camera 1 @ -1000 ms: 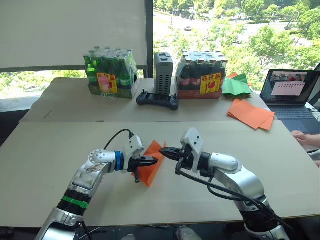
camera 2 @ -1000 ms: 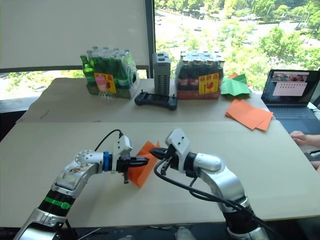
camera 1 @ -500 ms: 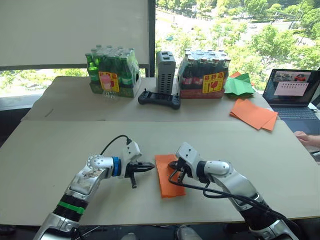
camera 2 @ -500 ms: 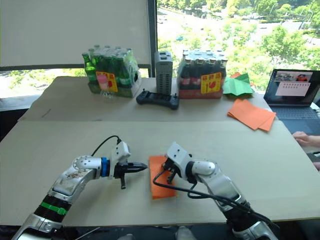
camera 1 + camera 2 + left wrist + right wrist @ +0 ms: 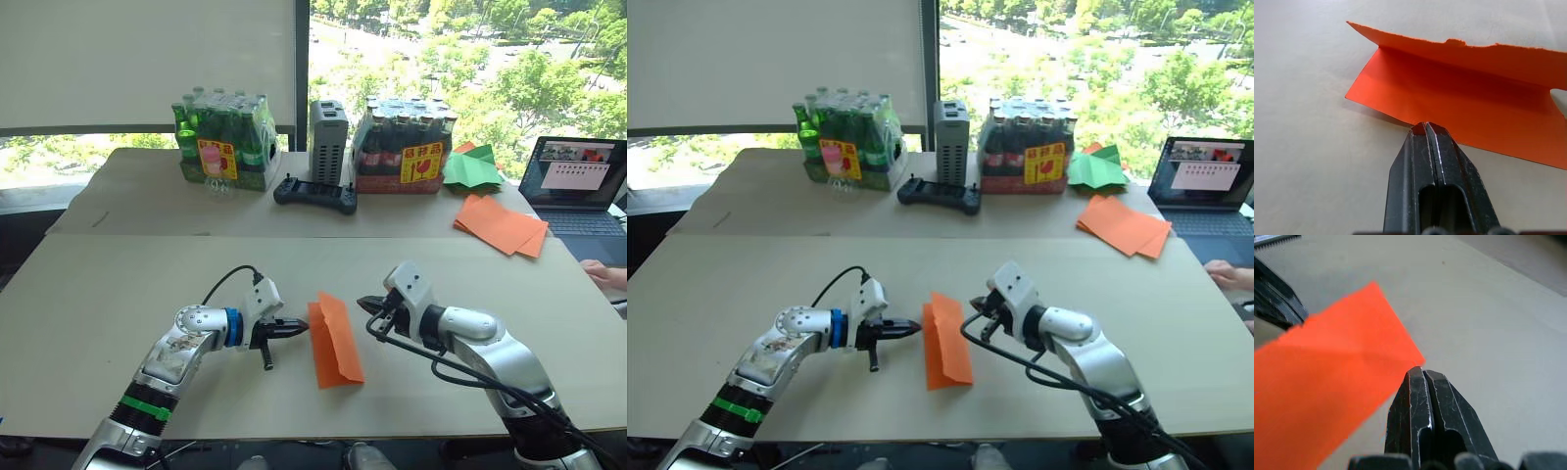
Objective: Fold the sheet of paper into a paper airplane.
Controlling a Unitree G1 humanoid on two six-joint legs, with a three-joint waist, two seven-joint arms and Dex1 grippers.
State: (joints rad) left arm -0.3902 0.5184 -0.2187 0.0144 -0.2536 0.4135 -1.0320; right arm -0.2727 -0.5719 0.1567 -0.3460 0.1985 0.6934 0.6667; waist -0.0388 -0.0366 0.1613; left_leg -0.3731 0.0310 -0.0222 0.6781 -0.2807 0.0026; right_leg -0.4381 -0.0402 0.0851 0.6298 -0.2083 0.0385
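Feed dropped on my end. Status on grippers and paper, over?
Left gripper shut, empty, beside the paper. Right gripper shut, empty, just off its other edge. Paper folded lengthwise, half open, on table. Nothing in the way.

The left arm reaches in from the lower left of the head view, forearm angled up toward the centre, its black two-fingered left tool [image 5: 291, 330] level and pointing toward the middle with both fingers pressed together, gripping nothing. The right arm comes in from the lower right, elbow bent, and its black two-fingered right tool [image 5: 366, 304] points back toward the left one, fingers likewise closed and empty.
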